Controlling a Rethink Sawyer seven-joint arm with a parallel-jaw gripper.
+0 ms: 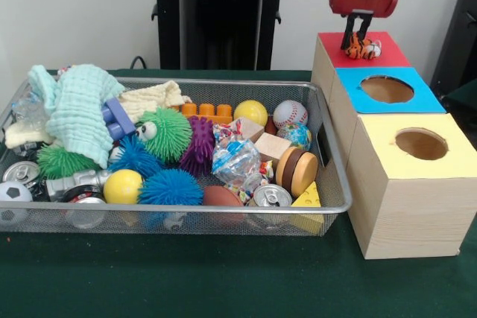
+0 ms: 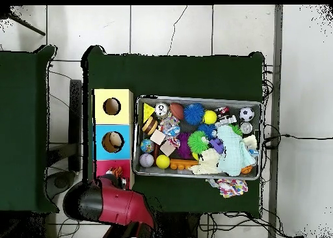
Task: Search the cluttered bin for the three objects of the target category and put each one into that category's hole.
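My gripper (image 1: 358,41) hangs over the red-topped box (image 1: 391,53) at the far right and is shut on a small orange, black-striped toy (image 1: 364,49) held just at the red top. The round hole in that box is hidden behind the toy and the fingers. In the overhead view the arm covers most of the red-topped box (image 2: 104,165), and the toy (image 2: 116,173) shows at its edge. The wire mesh bin (image 1: 332,156) is full of clutter and also shows in the overhead view (image 2: 195,98). No yellow duck shows in either view.
The blue-topped box (image 1: 417,98) and the yellow-topped box (image 1: 455,156) stand in a row in front of the red one. The bin holds a yellow ball (image 1: 251,112), a baseball (image 1: 290,113), spiky balls, cans, wooden blocks and a mint cloth (image 1: 78,109). A patterned cloth (image 2: 227,186) lies outside the bin.
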